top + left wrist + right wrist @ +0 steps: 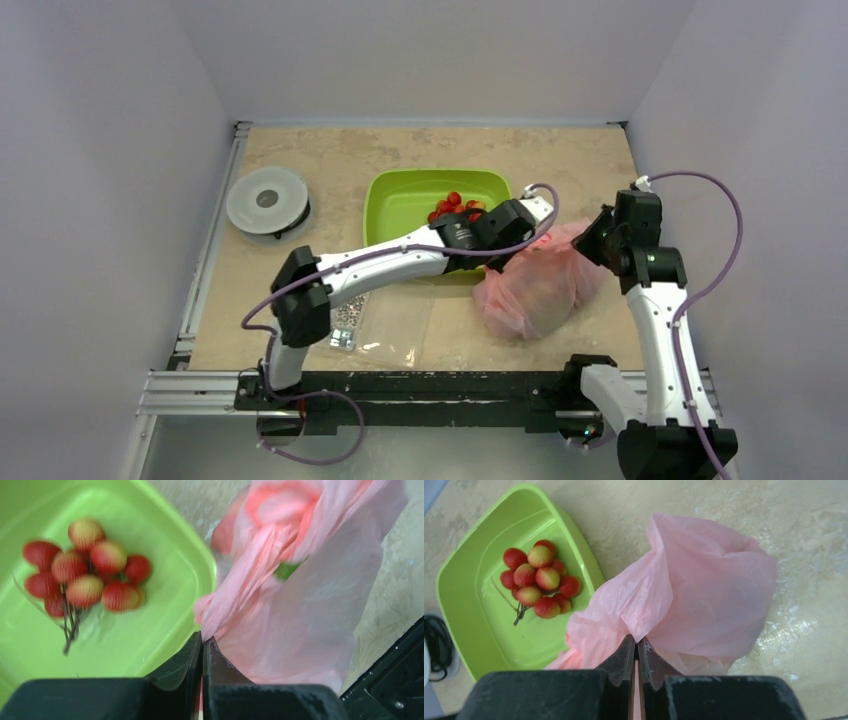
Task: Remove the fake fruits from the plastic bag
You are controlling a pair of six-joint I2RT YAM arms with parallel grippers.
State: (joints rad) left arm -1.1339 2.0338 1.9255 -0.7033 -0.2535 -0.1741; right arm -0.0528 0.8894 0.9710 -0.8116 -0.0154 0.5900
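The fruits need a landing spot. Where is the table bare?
Bare: far strip behind the green tray, and between round container and screw box. Crowded: left hand and right hand pinch the pink bag beside the tray.

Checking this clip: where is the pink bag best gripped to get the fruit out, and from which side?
Likely loose film at its far edge, from above, one fold each side. The bag slumps with its bulge low, so only thin folds suit a pinch; the left gripper and right gripper each pinch one.

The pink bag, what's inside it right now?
Through the pink bag film only a small green piece shows, in the left wrist view. Any other contents are hidden by the crumpled plastic.
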